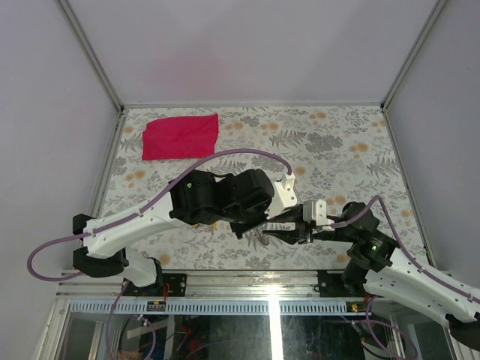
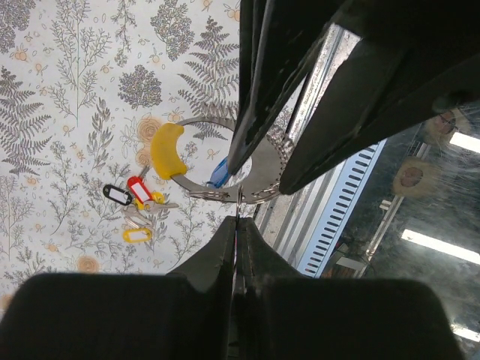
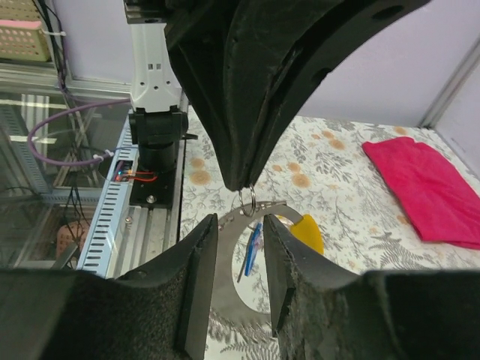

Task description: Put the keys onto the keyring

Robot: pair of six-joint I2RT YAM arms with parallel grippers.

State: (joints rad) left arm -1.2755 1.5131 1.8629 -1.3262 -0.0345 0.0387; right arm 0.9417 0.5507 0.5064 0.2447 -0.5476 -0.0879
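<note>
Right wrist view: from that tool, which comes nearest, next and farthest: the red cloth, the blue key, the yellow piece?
1. The blue key, between the fingers of the right tool.
2. The yellow piece, just beyond, slightly right.
3. The red cloth, far off to the right.

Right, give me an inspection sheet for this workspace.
Surface: floral table cover, flat.
Job's things: keyring pinched above the table; blue key beside it, threading unclear; black key, red key, yellow key lying clustered.
Clutter: red cloth at far left; silvery curved band with yellow piece.
Grippers: left gripper shut on keyring; right gripper open, facing it.
Cables: purple cable along each arm.
Surroundings: pale walls; metal rail at near edge.
</note>
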